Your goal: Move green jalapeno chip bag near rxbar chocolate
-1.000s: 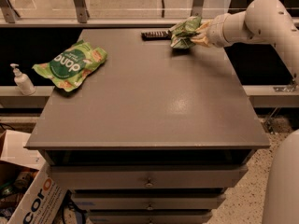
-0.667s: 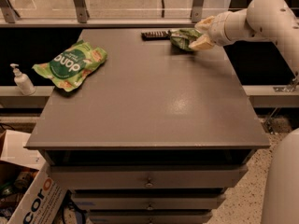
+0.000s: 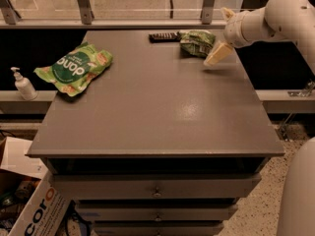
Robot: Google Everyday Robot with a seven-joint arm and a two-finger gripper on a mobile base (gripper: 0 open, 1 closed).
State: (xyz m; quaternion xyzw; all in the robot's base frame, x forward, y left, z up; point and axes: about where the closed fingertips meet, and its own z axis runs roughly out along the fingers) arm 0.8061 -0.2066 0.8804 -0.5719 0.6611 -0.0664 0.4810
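The green jalapeno chip bag (image 3: pixel 197 42) lies crumpled on the far part of the grey table (image 3: pixel 157 107), just right of the rxbar chocolate (image 3: pixel 164 36), a small dark flat bar near the back edge. The two look to be touching or almost touching. My gripper (image 3: pixel 222 33) is just right of the bag, open and empty, with one pale finger (image 3: pixel 218 54) pointing down toward the table and the other pointing up. The white arm reaches in from the upper right.
A brighter green bag with a dark circle logo (image 3: pixel 74 68) lies at the table's left edge. A sanitizer pump bottle (image 3: pixel 22 85) stands on a ledge to the left. A cardboard box (image 3: pixel 29 213) sits on the floor at lower left. Drawers are below the tabletop.
The gripper, which held the jalapeno bag, has set it down beside the dark bar, opened and drawn back to the right. The bright green bag has not moved.
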